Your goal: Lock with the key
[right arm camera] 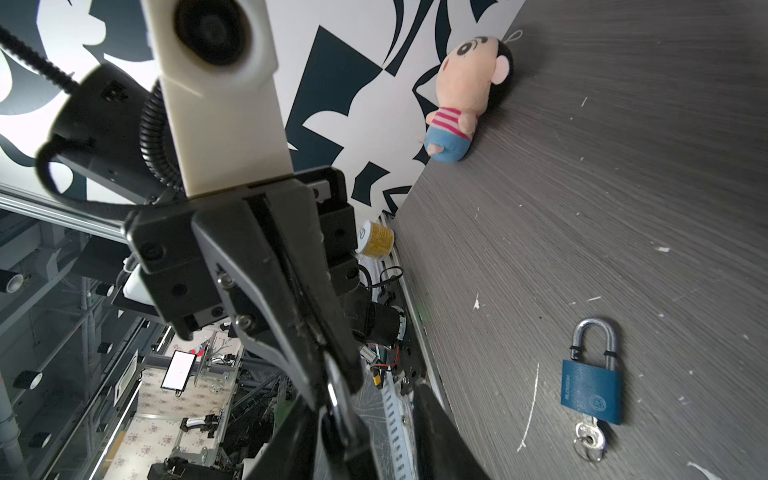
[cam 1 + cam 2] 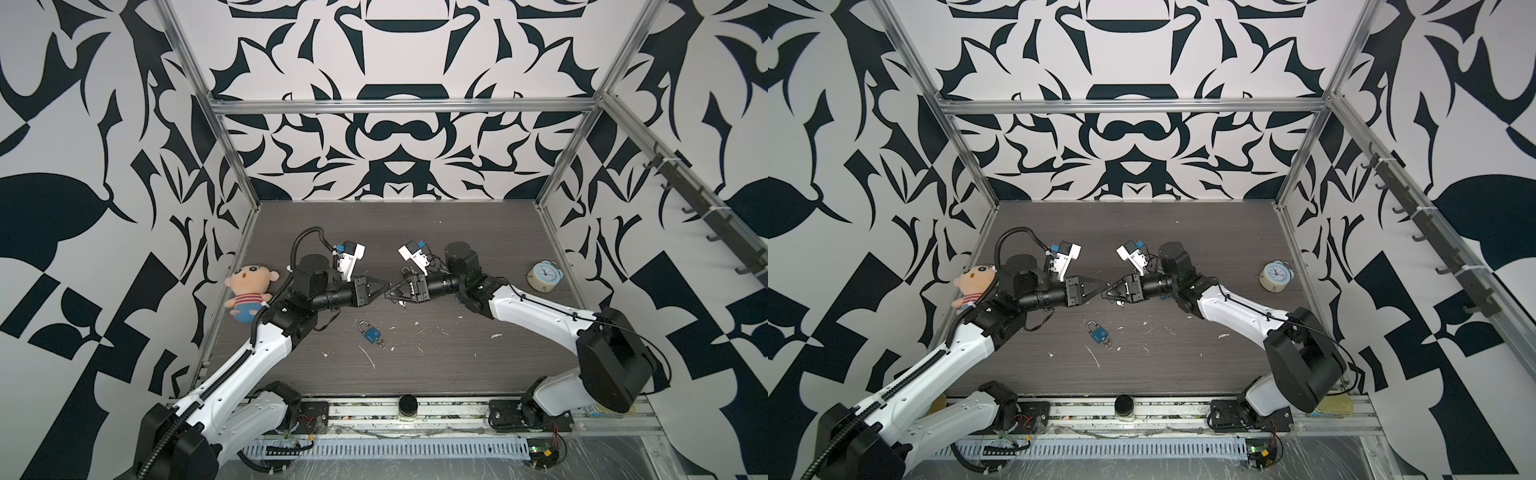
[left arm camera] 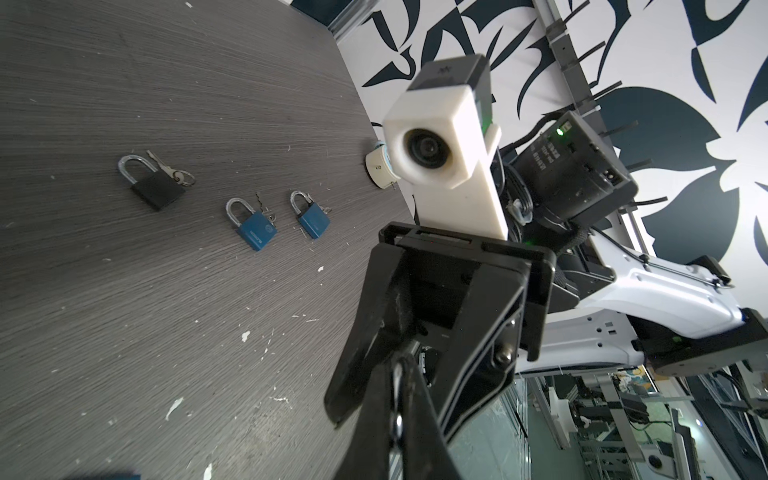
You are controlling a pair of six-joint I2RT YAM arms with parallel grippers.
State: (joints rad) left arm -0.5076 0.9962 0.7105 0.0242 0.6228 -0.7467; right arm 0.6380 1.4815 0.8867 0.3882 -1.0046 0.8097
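Heads up: your two arms meet tip to tip above the table [image 2: 457, 365], and it looks like a handoff. The left gripper [image 1: 330, 390] is pinched tight on a padlock's shackle [image 3: 397, 380], while the right gripper [image 2: 390, 293] has its jaws parted around it, probably letting go. The blue padlock [image 2: 371, 333] lies flat at 6 o'clock from them, with one key [image 1: 590, 434] at its base. Counting up: that padlock, one black padlock [image 3: 154, 187] and two further blue padlocks [image 3: 253, 226] [image 3: 313, 218] that only the left wrist view shows. There's also one plush doll [image 2: 249, 293] at 9 o'clock and one alarm clock [image 2: 544, 276] at 3.
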